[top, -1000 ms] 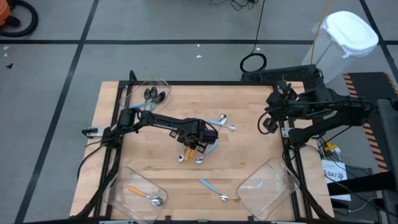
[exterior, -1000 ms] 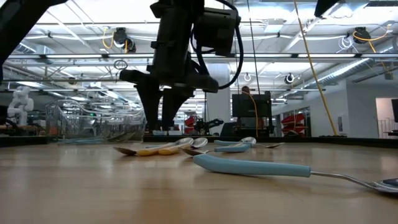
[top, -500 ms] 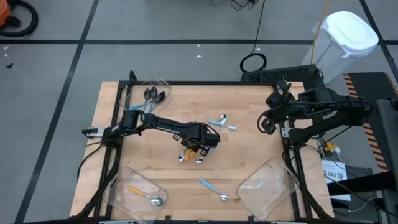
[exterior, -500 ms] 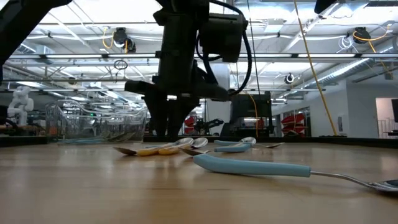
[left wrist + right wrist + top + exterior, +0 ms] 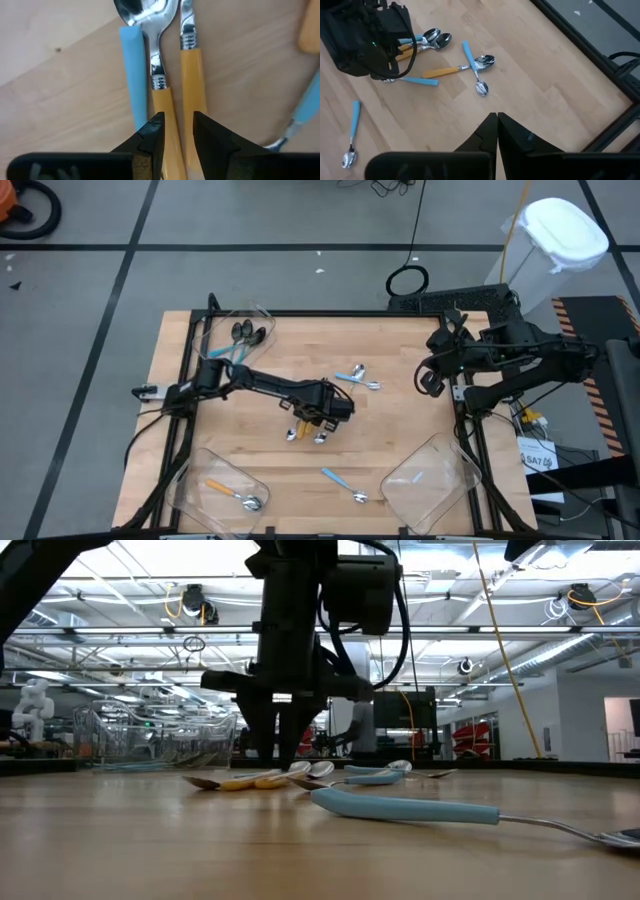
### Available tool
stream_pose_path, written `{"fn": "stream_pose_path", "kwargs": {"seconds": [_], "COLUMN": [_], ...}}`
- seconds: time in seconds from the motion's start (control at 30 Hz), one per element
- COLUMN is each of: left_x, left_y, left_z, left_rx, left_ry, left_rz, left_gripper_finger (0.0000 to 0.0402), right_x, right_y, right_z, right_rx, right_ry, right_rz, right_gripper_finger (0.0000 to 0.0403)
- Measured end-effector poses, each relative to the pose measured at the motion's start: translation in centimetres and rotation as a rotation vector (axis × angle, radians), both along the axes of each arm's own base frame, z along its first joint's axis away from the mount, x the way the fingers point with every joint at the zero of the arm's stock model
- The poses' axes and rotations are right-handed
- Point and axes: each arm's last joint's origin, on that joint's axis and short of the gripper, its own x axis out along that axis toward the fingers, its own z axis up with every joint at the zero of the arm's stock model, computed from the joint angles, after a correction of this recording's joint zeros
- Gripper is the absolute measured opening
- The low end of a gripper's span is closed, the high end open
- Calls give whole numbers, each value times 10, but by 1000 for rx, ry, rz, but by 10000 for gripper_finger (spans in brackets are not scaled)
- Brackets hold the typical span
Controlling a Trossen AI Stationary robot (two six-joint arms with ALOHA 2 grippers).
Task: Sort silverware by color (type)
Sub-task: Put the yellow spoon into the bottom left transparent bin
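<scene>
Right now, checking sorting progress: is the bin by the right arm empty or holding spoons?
Empty: the clear bin shows only bare plastic.
</scene>
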Motion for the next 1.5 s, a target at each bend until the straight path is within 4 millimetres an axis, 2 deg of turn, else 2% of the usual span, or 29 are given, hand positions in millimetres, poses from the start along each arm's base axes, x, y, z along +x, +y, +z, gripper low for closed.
{"fn": "stream_pose_path", "kwargs": {"seconds": [0.17, 0.47, 0.8, 1.1, 1.3, 1.5], "left_x": [-1, 4, 7, 11, 12, 15], "left_y": [1, -1, 6, 19, 23, 19], "left_z": [-2, -18, -19, -19, -19, -19], "left_rx": [0, -42, -58, -96, -79, -13], "left_ry": [20, 37, 10, -14, -23, -37], "left_rz": [-8, -35, -68, -212, -235, -293], "left_gripper_finger": [101, 101, 101, 101, 101, 67], "right_x": [0, 0, 0, 1, 4, 5], "right_y": [0, 0, 0, 0, 1, 1], "right_z": [0, 0, 0, 1, 2, 2], "right_rx": [-6, -6, -2, 13, 29, 58], "right_ry": [3, 4, 0, -23, -60, -71], "right_rz": [11, 14, 13, -9, -28, -35], "right_gripper_finger": [9, 9, 9, 9, 9, 9]}}
